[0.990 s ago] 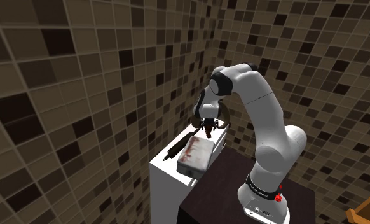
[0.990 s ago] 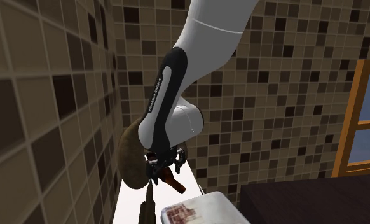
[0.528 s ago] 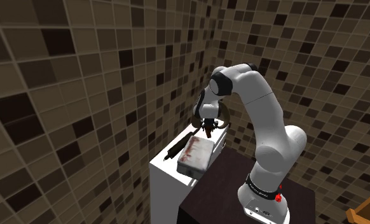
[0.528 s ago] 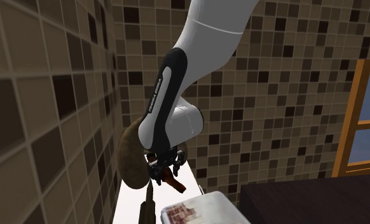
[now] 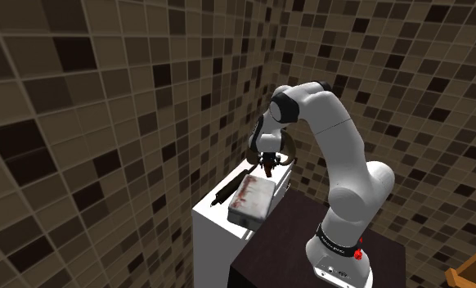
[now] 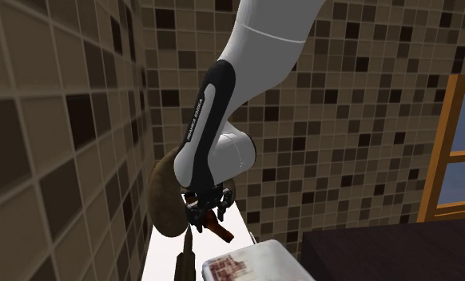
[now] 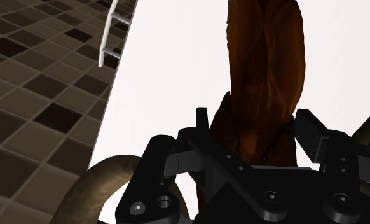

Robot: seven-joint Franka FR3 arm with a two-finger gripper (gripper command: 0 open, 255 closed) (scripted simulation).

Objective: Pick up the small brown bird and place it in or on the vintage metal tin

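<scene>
The gripper (image 7: 257,130) has a solid clamp on the little brown bird (image 7: 266,76). There's a black finger (image 7: 201,122) pressed against each flank, and the bird's long body sticks out past the fingertips. It's still resting on the surface, just past the far end of the tin (image 5: 251,202), on the side toward the tiled wall (image 5: 105,123). As far as I can see it's not touching the tin.

The tin is a pale greyish box with smudgy reddish-brown markings on its lid, lying flat on a white cabinet top (image 5: 212,217). On the wall side of the tin, a thin dark stick-like thing (image 5: 224,191) lies alongside it; I can't tell what it is. Beyond the tin, right by the gripper, sits a rounded tan-brown object (image 6: 165,199) that looks kind of bowl-ish. The white arm (image 5: 343,139) arches over from the stand side of the tin, wrist pointing down. A wooden window frame (image 6: 451,152) is on the wall well away from the tin.
</scene>
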